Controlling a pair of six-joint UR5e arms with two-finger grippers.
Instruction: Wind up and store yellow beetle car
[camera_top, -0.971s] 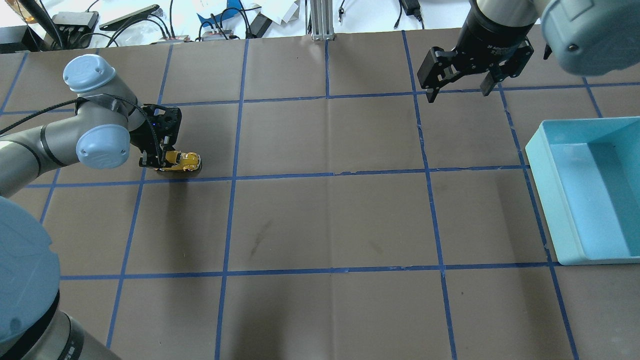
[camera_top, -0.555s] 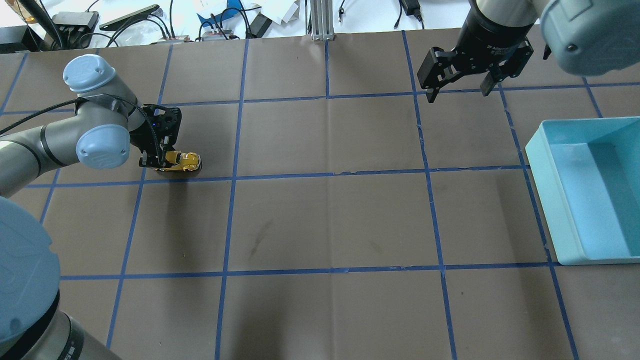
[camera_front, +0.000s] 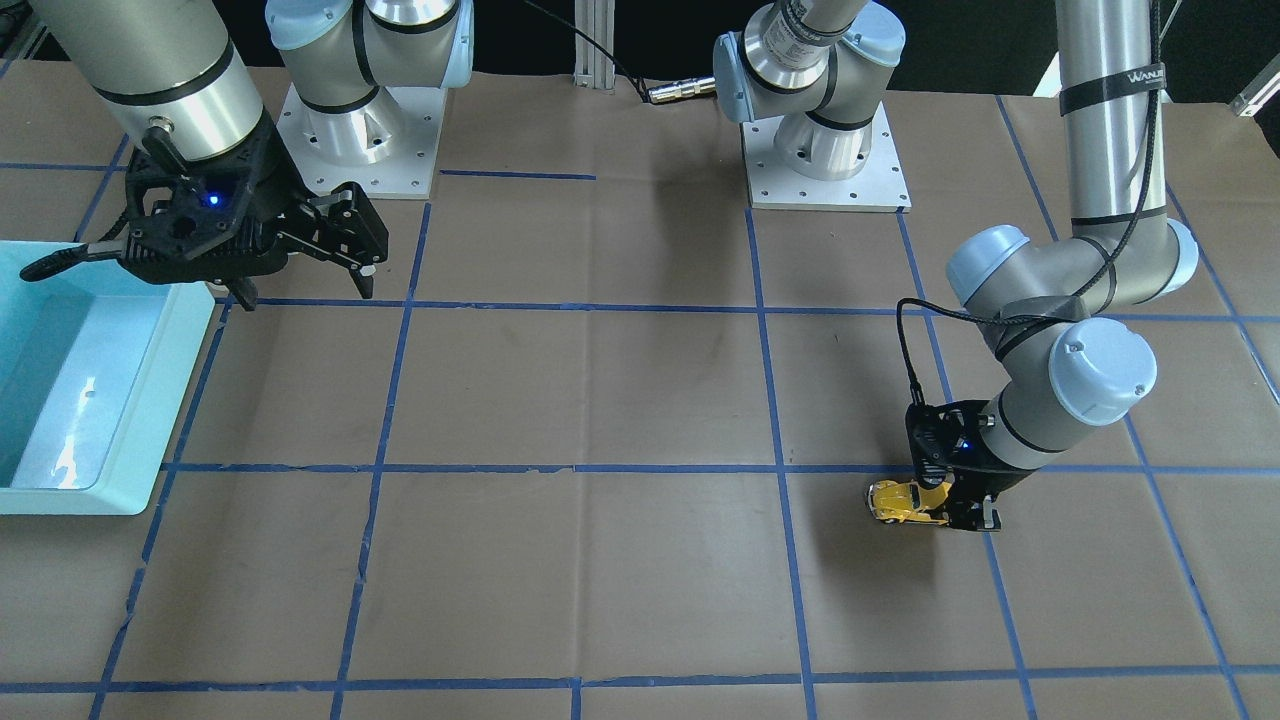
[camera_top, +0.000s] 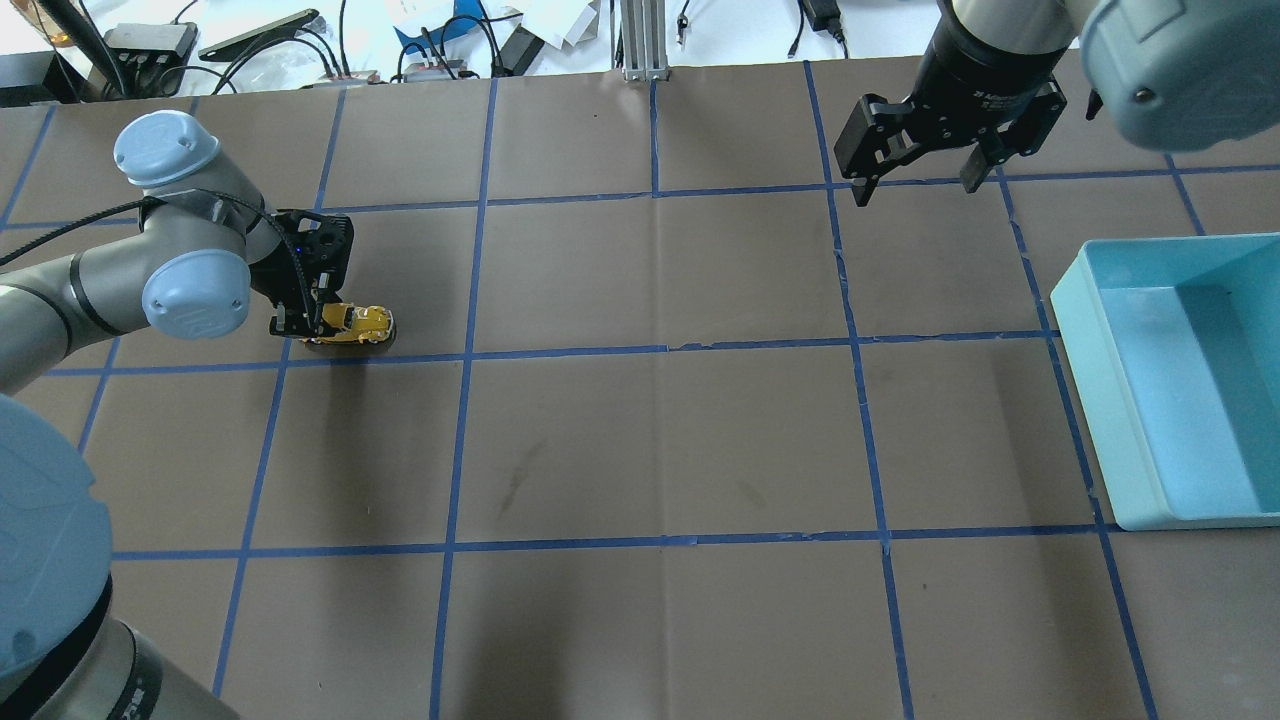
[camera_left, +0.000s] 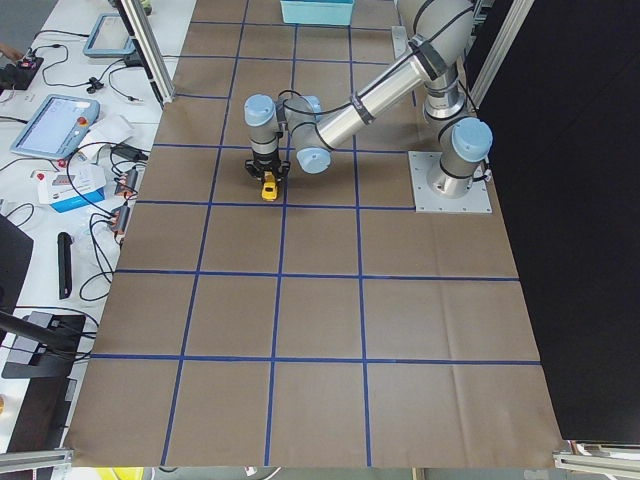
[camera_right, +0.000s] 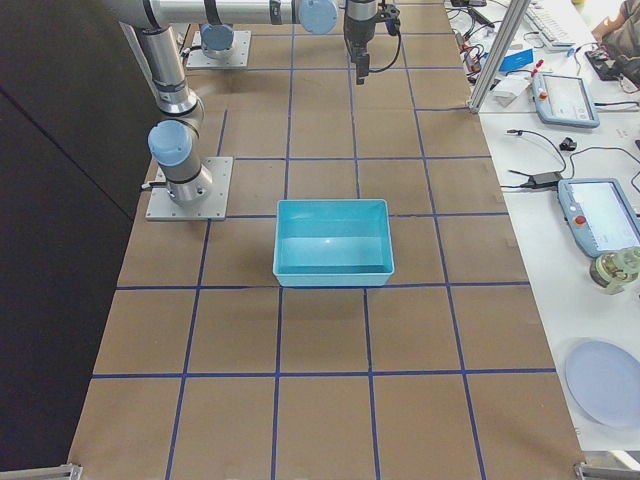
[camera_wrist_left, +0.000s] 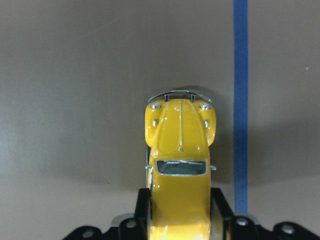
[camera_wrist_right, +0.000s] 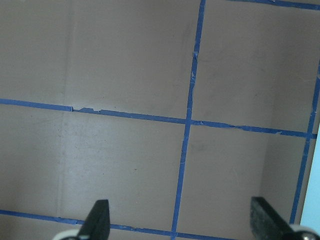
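Car: the yellow toy car (camera_wrist_left: 180, 165) sits right under the left wrist camera, nose pointing to twelve o'clock, its rear half tucked between the fingers; a blue tape line (camera_wrist_left: 240, 100) runs just beside it at three o'clock.
Left gripper: the left gripper (camera_top: 318, 322) is down at table level, fingers pinching the car's rear flanks; wheels look to be on or barely off the paper, I cannot tell which.
Where on the table: in the overhead view the car (camera_top: 362, 324) lies at about nine o'clock of the table, just above a tape line.
Step in hand: looks like the wind-up, the car gripped and about to be let go on the paper.
Next move: my read, press the wheels down and pull straight back, holding the car level so the grip doesn't slip off that glossy shell.
Right gripper: the right gripper (camera_top: 920, 160) hangs at one o'clock, fingers spread wide, nothing between them.
Bin: the light blue bin (camera_top: 1085, 380) waits at three o'clock, well apart from the car.
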